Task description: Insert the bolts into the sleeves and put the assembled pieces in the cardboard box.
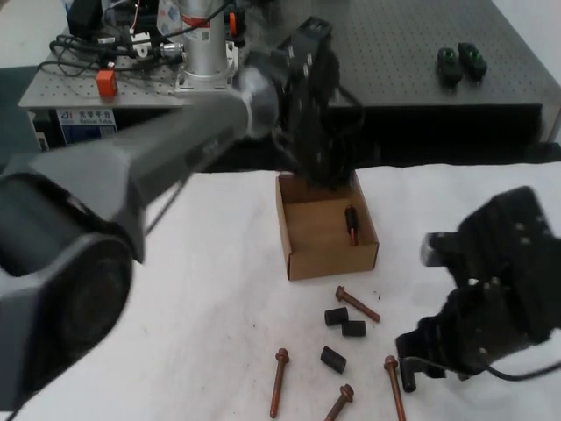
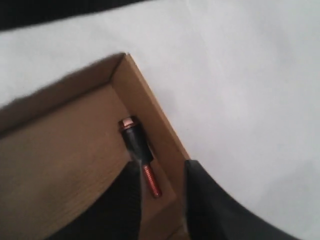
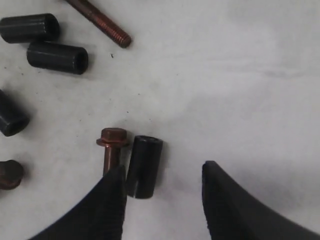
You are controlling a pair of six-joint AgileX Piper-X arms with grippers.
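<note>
An assembled piece point(image 2: 134, 141), a copper bolt in a black sleeve, lies inside the cardboard box point(image 1: 298, 254) along one wall point(image 2: 150, 115); the same piece point(image 1: 351, 224) shows from above. My left gripper point(image 2: 162, 200) hangs open just above it, over the box's far side point(image 1: 326, 175). My right gripper point(image 3: 162, 200) is open low over the white cloth, at the front right point(image 1: 419, 358). A loose black sleeve point(image 3: 145, 166) lies just inside one finger, with a copper bolt point(image 3: 112, 149) beside it.
Other black sleeves point(image 3: 57, 56) point(image 3: 29, 27) point(image 1: 332, 359) and several copper bolts point(image 1: 358, 304) point(image 1: 279, 381) point(image 1: 340, 403) are scattered on the cloth in front of the box. A dark perforated bench point(image 1: 412, 53) stands behind.
</note>
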